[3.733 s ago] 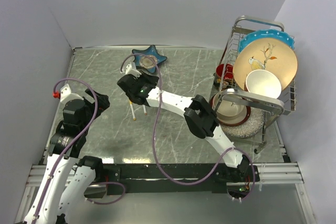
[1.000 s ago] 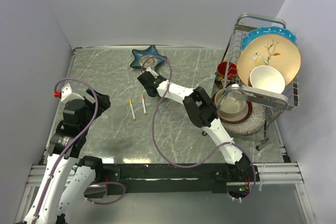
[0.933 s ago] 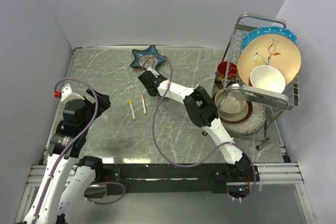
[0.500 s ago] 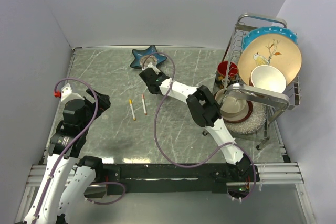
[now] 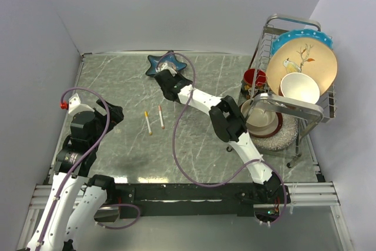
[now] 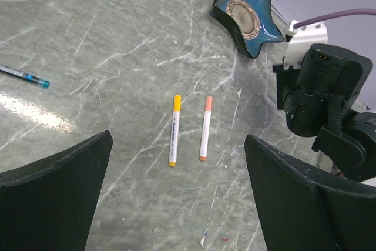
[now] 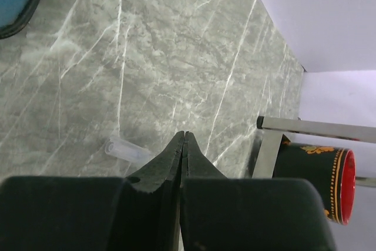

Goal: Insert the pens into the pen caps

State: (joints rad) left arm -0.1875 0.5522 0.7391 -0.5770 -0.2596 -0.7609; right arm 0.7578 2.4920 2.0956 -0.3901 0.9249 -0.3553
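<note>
Near the star dish (image 6: 247,13), the right gripper (image 7: 184,136) is clenched empty; the left gripper (image 6: 178,143) gapes

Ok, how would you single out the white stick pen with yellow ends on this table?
On the grey marble table, find the blue star-shaped dish near the far edge. On its near side, two white stick pens lie side by side, not touching. The yellow-ended pen is the left one; the orange-ended pen lies at its right.
</note>
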